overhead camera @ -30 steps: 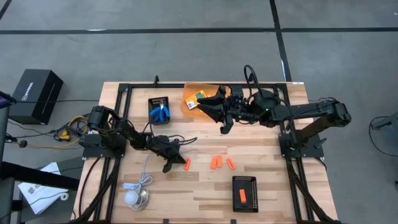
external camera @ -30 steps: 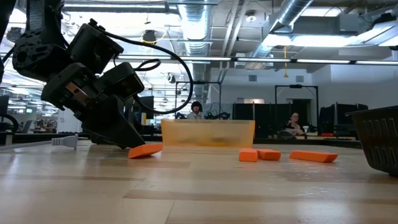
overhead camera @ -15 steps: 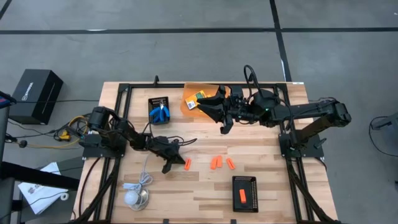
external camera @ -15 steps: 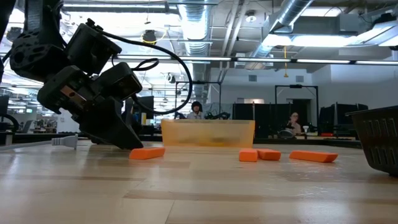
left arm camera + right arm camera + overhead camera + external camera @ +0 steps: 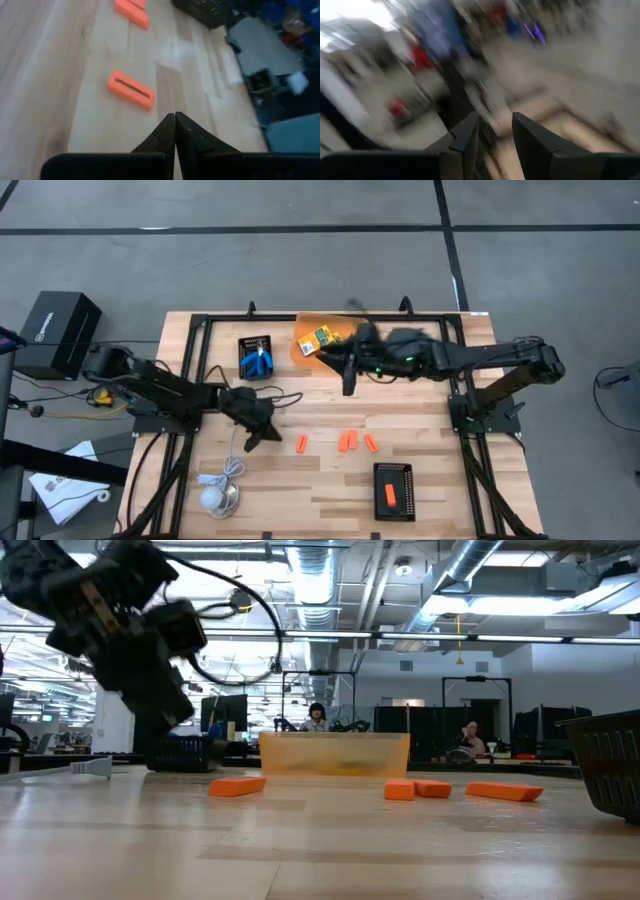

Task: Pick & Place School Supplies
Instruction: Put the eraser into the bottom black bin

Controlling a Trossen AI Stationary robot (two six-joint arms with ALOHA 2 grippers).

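Sticks (image 5: 345, 442) mid-table; scissors (image 5: 258, 363) in tray (image 5: 254, 341).

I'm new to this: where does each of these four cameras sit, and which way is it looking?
High view: overhead, straight down on the wooden table and both dark arms.
Low view: at tabletop height, facing the room; the left arm hangs above.
Left wrist view: on the left arm, past its shut left gripper at the tabletop.
Right wrist view: on the right arm; right gripper, blurred room.
Shared: the nearest orange stick.

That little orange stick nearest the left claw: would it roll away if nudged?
Probably not: the orange stick looks flat-sided and lies flat on the table, so it would likely slide. It seems small, stiff and light.
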